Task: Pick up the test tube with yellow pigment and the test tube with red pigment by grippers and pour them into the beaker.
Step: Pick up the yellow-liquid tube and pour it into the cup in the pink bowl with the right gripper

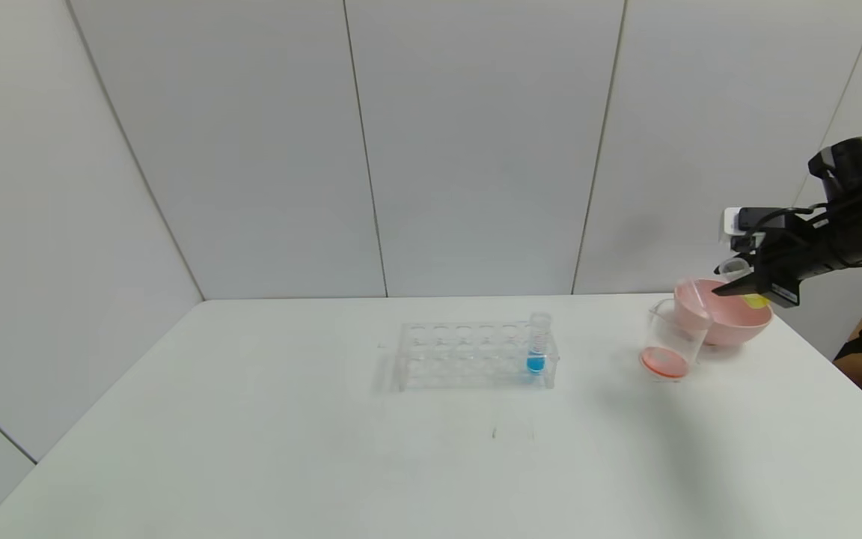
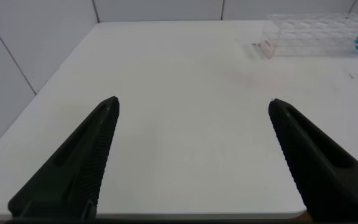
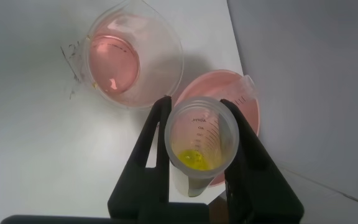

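Observation:
My right gripper [image 1: 735, 278] is shut on the test tube with yellow pigment [image 1: 747, 290] and holds it tilted in the air over the pink bowl [image 1: 730, 323]. The tube's mouth points toward the beaker [image 1: 672, 340], and the yellow liquid still lies at its tip. In the right wrist view the tube [image 3: 202, 138] sits between the fingers [image 3: 161, 124], with the beaker [image 3: 132, 56] beyond, holding red-orange liquid. The test tube with red pigment lies emptied in the pink bowl. My left gripper [image 2: 193, 106] is open and empty in front of the table's near edge, on the left.
A clear many-holed rack [image 1: 468, 352] stands mid-table with a blue-liquid tube [image 1: 537, 344] at its right end; the rack also shows in the left wrist view [image 2: 312, 34]. The pink bowl [image 3: 244, 102] sits right behind the beaker, near the table's right edge.

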